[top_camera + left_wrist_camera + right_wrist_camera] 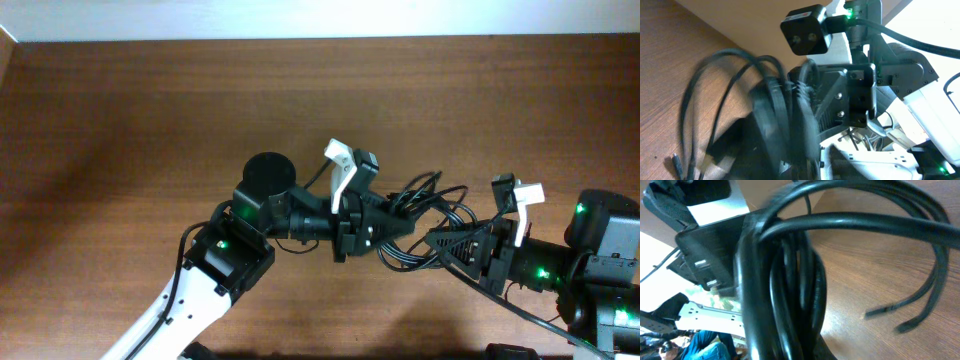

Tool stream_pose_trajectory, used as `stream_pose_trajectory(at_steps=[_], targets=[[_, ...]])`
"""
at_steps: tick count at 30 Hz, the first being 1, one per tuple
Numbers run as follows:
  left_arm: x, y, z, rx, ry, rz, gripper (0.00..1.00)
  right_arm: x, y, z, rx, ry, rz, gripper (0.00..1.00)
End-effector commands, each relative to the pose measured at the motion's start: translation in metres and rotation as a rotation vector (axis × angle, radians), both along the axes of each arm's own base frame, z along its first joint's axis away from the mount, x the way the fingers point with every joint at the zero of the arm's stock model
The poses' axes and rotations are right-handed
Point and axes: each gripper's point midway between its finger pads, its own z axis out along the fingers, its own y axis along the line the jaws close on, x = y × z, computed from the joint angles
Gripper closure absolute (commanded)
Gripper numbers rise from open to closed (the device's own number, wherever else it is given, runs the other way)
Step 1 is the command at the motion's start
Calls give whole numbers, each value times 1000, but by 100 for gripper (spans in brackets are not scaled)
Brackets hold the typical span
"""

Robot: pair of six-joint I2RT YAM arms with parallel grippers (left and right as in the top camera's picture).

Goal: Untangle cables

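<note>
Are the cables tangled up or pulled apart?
Tangled. The cables lie in one bunch of overlapping loops, with strands crossing each other. Both wrist views show them bundled together too.

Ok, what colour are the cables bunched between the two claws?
The cables are plain black; the right wrist view shows them best.

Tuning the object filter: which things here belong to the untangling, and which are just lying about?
Job:
- cables
- left pincer, at the tangle
- right pincer, shut on the cables

Not the job:
- table
- arm wires, part of the rig
</note>
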Motion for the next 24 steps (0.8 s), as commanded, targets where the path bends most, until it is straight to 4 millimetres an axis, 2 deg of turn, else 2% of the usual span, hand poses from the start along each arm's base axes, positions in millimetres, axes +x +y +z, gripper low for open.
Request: stream_pose_trajectory(at_steps=[1, 5, 8, 13, 18, 21, 24], targets=[[6, 5, 9, -17, -27, 13, 1, 2, -2, 1, -15, -23, -11, 96], [22, 35, 18, -29, -32, 75, 1, 11, -8, -6, -64, -21, -63, 96], [27, 48, 11, 2, 22, 121, 1, 16, -10, -4, -68, -30, -87, 96], [25, 51, -7, 55, 114, 126, 1, 36, -15, 14, -17, -22, -168, 96], [25, 51, -7, 56, 117, 126, 1, 49, -21, 25, 26, 7, -243, 96], [32, 51, -9, 63, 146, 177, 1, 55, -22, 36, 79, 28, -264, 96], [32, 40, -3, 49, 116, 196, 1, 59, -22, 39, 117, 72, -280, 96]])
